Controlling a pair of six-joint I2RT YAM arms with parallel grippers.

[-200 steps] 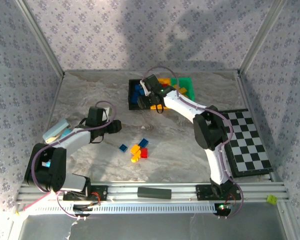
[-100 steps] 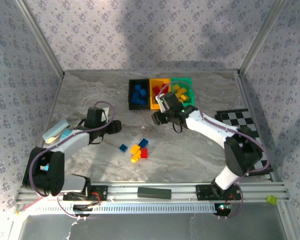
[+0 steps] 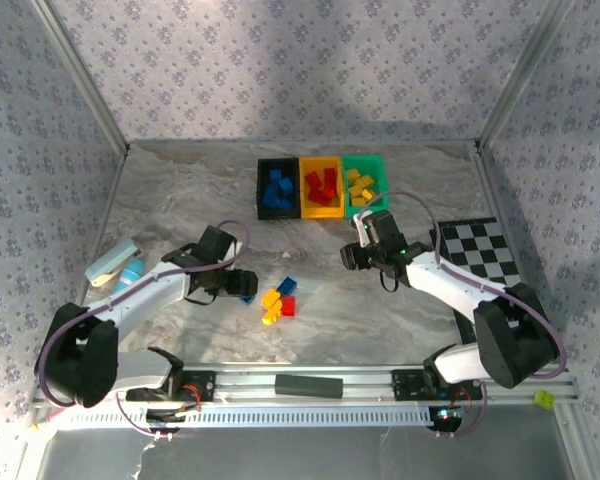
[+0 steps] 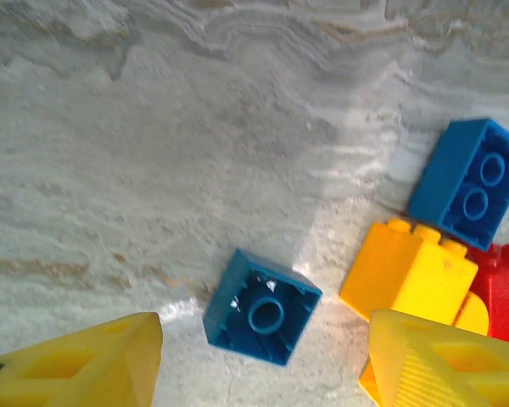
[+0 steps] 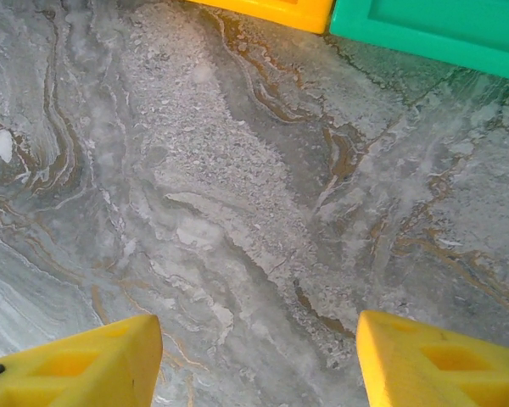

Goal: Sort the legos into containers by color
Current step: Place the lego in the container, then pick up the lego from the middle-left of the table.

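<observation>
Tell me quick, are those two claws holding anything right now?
Left gripper: open, empty, hovering over a blue brick.
Right gripper: open, empty, above bare table.

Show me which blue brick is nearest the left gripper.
The small square blue plastic brick, just ahead of the open left gripper. The longer blue brick lies farther away, beside a yellow brick.

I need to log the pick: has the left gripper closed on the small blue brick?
No, the left gripper's fingers stand apart, and the small blue brick lies free on the table between them.
</observation>
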